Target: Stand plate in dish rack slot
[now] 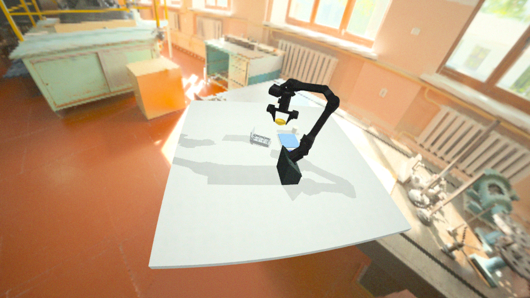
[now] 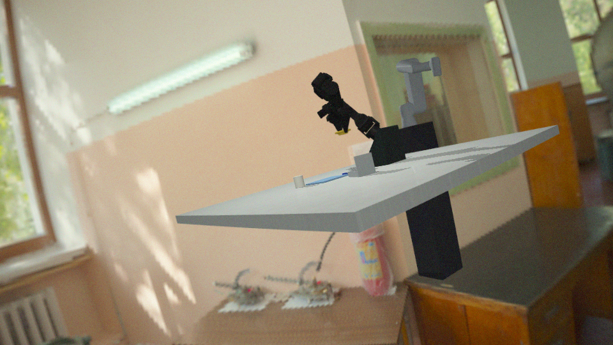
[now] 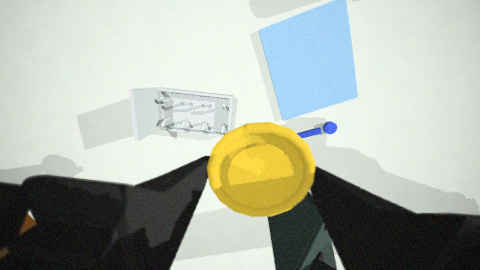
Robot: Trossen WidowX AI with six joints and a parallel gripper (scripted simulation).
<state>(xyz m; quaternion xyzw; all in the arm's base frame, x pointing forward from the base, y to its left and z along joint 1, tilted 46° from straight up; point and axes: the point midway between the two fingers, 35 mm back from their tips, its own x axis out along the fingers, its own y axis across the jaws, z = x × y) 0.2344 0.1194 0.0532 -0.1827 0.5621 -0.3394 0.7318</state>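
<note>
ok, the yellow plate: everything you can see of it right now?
The plate is small, round and glossy yellow, with a raised rim around a shallower centre. It is clamped at its edges between the black fingers of the gripper, face toward the wrist camera, well above the white table. Only the fingers touch it. The dish rack lies below, off to one side.

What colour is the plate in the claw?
Yellow: the plate shows best in the wrist view.
</note>
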